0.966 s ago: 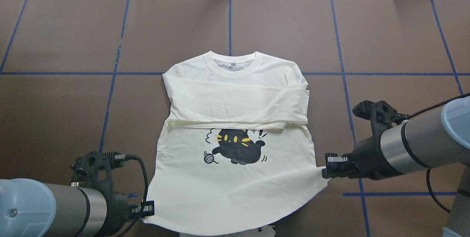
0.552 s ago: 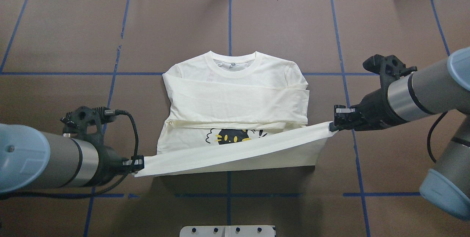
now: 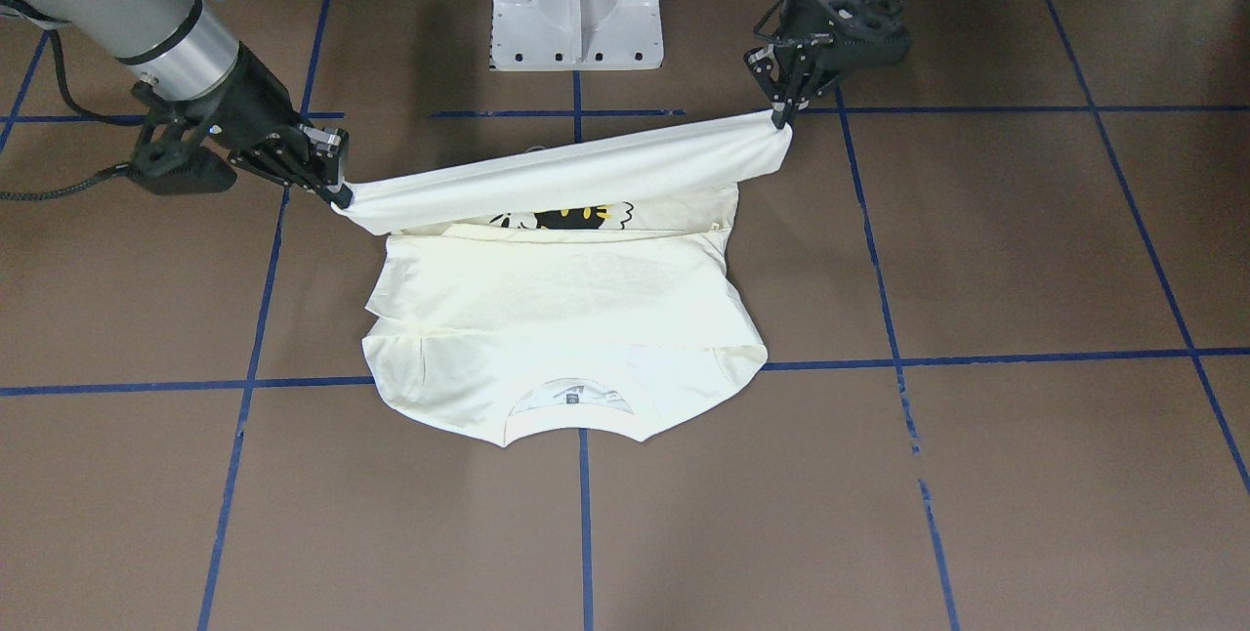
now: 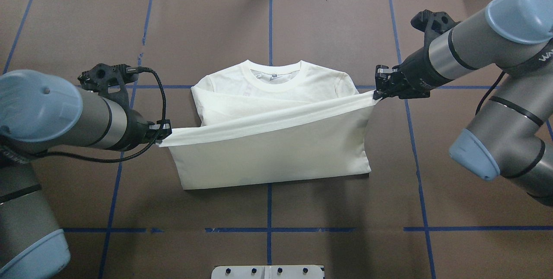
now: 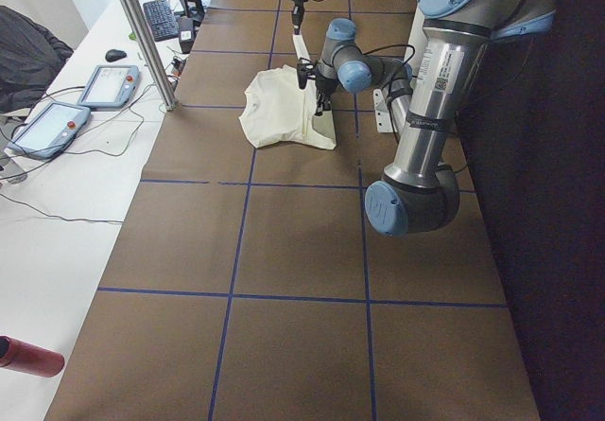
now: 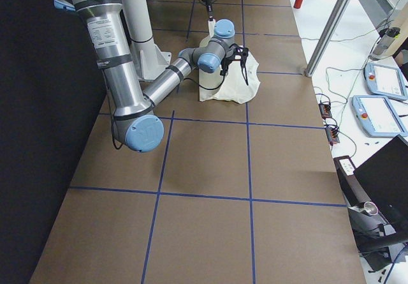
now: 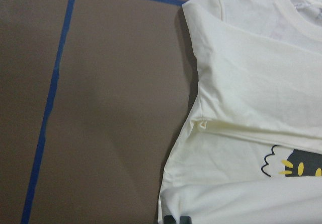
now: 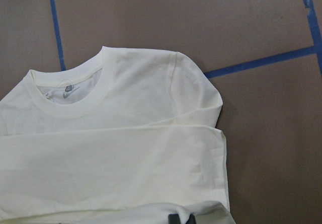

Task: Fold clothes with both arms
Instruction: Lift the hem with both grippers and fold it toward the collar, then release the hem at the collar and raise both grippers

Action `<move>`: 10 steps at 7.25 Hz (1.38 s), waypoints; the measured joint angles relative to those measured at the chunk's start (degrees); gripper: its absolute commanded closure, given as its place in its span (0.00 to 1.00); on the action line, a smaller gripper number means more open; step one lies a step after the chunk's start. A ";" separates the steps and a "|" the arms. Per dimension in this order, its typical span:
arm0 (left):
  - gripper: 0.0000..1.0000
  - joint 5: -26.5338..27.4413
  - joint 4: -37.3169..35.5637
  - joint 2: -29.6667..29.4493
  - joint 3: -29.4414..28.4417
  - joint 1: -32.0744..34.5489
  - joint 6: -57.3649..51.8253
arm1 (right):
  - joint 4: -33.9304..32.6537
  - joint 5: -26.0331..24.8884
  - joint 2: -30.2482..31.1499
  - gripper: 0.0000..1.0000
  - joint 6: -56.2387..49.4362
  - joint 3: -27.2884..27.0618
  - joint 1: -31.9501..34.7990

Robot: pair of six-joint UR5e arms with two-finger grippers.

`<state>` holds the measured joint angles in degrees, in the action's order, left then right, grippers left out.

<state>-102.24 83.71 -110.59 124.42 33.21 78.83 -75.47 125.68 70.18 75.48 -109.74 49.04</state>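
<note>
Hem (image 4: 268,120) farther fwd, arms (image 4: 99,123) prob. aloft

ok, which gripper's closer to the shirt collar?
Right. Both hold the shirt: the right gripper is almost level with its collar, off to one side; the left gripper sits back nearer the robot.

Matt cloth T-shirt (image 4: 276,153); matt brown table covering (image 4: 337,24).
</note>
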 measured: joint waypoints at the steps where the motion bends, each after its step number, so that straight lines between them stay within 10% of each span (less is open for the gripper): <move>1: 1.00 0.00 0.64 -2.90 -4.45 1.84 -0.50 | 0.03 -0.09 -2.89 1.00 -0.19 3.96 1.06; 6: 1.00 0.45 19.10 -10.28 -29.25 7.71 -1.83 | 0.12 -0.46 -11.85 1.00 -0.46 19.78 2.72; 10: 1.00 0.87 23.03 -13.01 -35.14 8.51 -1.83 | 0.15 -0.50 -16.15 1.00 -0.44 26.99 2.56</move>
<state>-101.37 106.74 -123.60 89.28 41.72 77.00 -75.32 125.18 54.03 75.04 -82.75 51.61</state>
